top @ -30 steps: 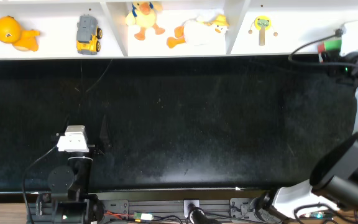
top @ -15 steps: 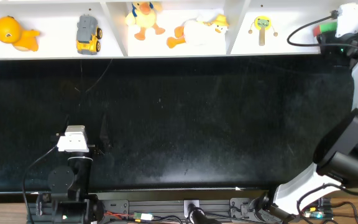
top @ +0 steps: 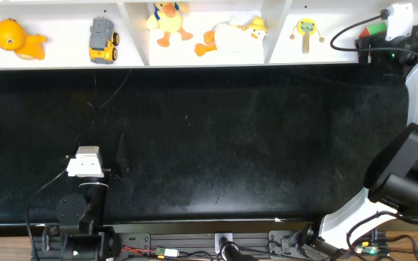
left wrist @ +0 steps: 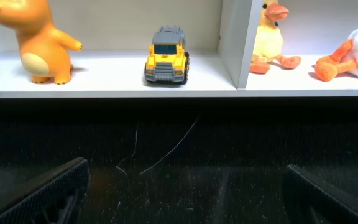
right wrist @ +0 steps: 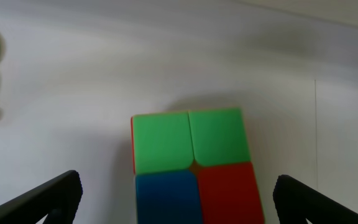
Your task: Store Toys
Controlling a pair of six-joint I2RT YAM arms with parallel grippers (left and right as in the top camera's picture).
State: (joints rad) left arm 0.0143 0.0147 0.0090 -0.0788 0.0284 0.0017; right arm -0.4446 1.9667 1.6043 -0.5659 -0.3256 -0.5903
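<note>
- Swung up and inward along the top view over the last second with the right gripper [top: 376, 36], off the far corner of the table [top: 231, 145] and onto the end of the shelf [top: 209, 67].
- Fingers spread apart now, clamped on nothing.
- Sitting between them on the white shelf floor, the cube [right wrist: 191, 162], green squares uppermost, with bare white showing down one side. Looks set down, not gripped.
- Placed in the open end section, well apart from the yellow rattle [top: 306, 30], probably so nothing gets knocked on the way in or out.
- Judged nearly done for this toy: only a straight pull-back left, without dragging the cube along.
- Further along, already stored: two ducks [top: 168, 20], a toy truck [left wrist: 166, 55] and an orange figure [left wrist: 42, 40], each standing in a bay.
- Down by its own base, the left gripper [left wrist: 185, 193] hanging low over the table with fingers wide and nothing between them, facing the shelf. Seemingly parked to leave the right arm room.
</note>
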